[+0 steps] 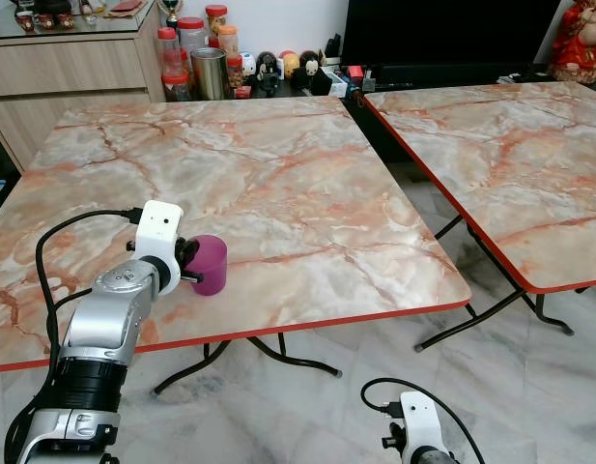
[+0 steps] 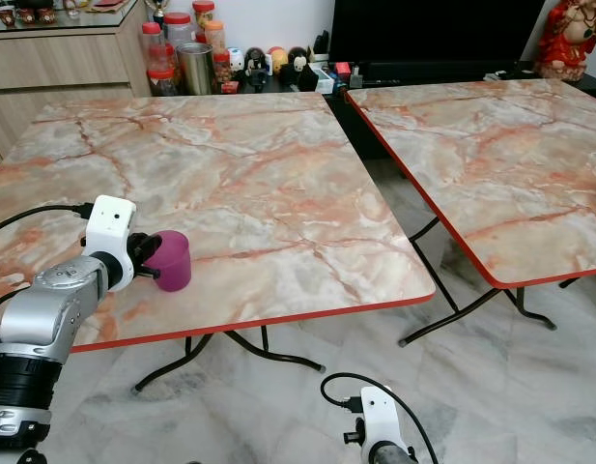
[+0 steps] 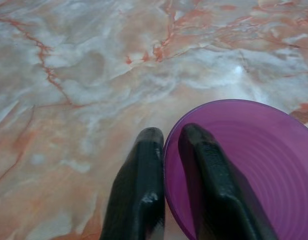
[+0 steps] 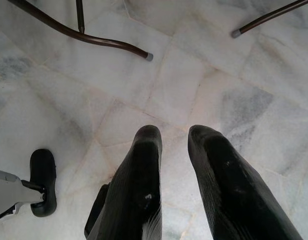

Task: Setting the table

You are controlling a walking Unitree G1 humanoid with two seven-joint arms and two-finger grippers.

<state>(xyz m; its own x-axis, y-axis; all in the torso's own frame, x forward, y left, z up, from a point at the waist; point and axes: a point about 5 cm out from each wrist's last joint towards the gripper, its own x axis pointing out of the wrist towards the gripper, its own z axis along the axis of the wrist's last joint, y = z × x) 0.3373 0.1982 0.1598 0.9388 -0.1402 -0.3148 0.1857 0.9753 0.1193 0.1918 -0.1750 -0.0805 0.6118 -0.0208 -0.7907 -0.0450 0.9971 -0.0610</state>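
Observation:
A purple cup (image 1: 209, 263) stands upright near the front left edge of the marble-patterned table (image 1: 278, 164). My left gripper (image 1: 189, 267) reaches over that edge and is shut on the cup's rim. The left wrist view shows one black finger (image 3: 139, 190) outside the purple cup (image 3: 253, 165) and the other finger inside it, with the wall pinched between them. My right arm (image 1: 418, 430) hangs low beside me. Its gripper (image 4: 171, 132) points down at the tiled floor, fingers slightly apart, holding nothing.
A second, matching table (image 1: 510, 155) stands to the right, with a narrow gap between the two. Behind them are a wooden cabinet (image 1: 66, 68), jars and a steel tumbler (image 1: 209, 70), small figurines and a dark screen (image 1: 442, 34). Folding table legs (image 4: 94, 37) rest on the marble floor.

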